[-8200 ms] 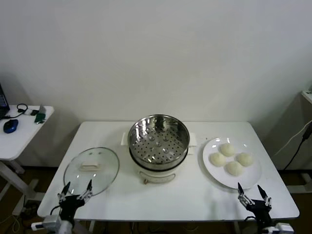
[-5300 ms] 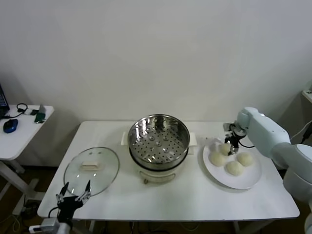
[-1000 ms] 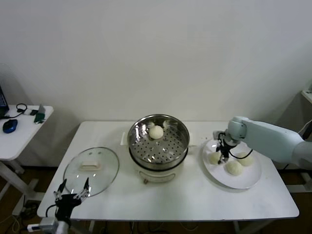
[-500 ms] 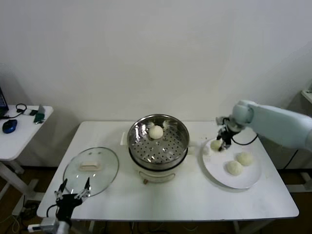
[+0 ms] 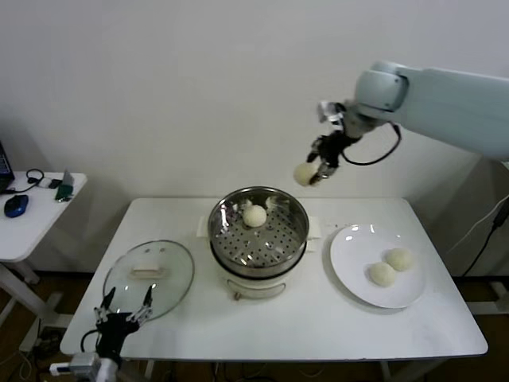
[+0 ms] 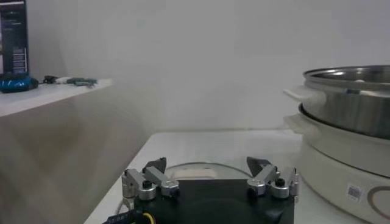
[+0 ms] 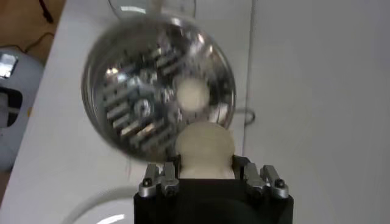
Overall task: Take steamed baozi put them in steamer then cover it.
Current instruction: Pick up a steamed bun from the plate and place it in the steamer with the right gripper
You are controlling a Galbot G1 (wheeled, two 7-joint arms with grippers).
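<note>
My right gripper [image 5: 316,167] is shut on an off-white baozi [image 5: 304,173] and holds it high in the air, above and to the right of the steamer [image 5: 258,231]. In the right wrist view the held baozi [image 7: 204,148] sits between the fingers over the steamer [image 7: 159,97]. One baozi [image 5: 254,215] lies on the perforated tray at the back. Two baozi [image 5: 382,274] [image 5: 399,259] lie on the white plate [image 5: 350,267]. The glass cover [image 5: 149,277] lies flat on the table at the left. My left gripper [image 5: 121,320] is open and empty at the front left edge.
A side table [image 5: 32,215] with a blue mouse and small items stands at the far left. In the left wrist view the steamer's white base [image 6: 341,164] is close on one side and the cover [image 6: 201,173] lies just ahead of the fingers.
My right gripper took a second baozi off the plate and lifted it up and left toward the steamer. Earlier it placed the first baozi in the steamer. The left arm stayed put.
</note>
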